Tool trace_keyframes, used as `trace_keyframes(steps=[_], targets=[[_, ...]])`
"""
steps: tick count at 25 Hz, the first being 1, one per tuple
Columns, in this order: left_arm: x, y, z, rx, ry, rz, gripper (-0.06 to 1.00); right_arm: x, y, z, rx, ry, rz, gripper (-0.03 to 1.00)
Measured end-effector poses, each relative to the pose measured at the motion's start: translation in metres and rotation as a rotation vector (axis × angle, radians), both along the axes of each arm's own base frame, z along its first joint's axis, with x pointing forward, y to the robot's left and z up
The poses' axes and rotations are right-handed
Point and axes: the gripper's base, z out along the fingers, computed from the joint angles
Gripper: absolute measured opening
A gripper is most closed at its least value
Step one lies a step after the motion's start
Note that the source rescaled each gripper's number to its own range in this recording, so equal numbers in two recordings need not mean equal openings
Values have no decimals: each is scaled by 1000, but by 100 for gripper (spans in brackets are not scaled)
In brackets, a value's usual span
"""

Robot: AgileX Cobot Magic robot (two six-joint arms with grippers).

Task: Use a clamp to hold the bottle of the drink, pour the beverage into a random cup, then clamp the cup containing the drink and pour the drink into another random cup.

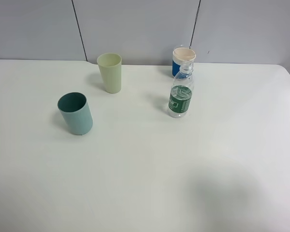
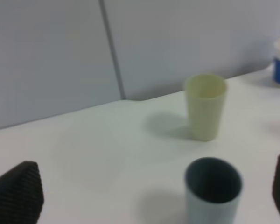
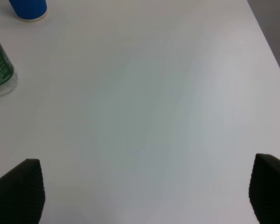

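Three cups and one bottle stand upright on a white surface (image 1: 145,183) backed by a grey panelled wall (image 1: 135,24). The teal cup (image 1: 76,113) stands nearest the camera on the left; the pale green cup (image 1: 110,72) stands behind it, well apart; the blue cup (image 1: 182,60), with a pale rim, stands at the back near the wall. The clear bottle (image 1: 181,95), wearing a green label and holding liquid to about label height, stands just in front of the blue cup, overlapping it in the high view; whether it carries a cap cannot be told.

Neither arm enters the high view. From the left wrist camera, the left hand (image 2: 144,200) hangs above the surface with its two dark fingertips (image 2: 18,191) spread wide, nothing between them except the teal cup beyond, which they do not touch. From the right wrist camera, the right hand (image 3: 144,196) looks down on bare surface, its fingertips (image 3: 18,191) likewise parted and empty, with the bottle and blue cup well apart at the far corner of its view.
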Motion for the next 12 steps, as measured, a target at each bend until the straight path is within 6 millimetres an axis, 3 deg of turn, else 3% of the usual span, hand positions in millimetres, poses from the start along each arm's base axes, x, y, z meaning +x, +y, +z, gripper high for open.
trace_keyframes(steps=[12], targets=[[-50,17,-10,-2,27,252,100,0,0,0,0,0,0,70]])
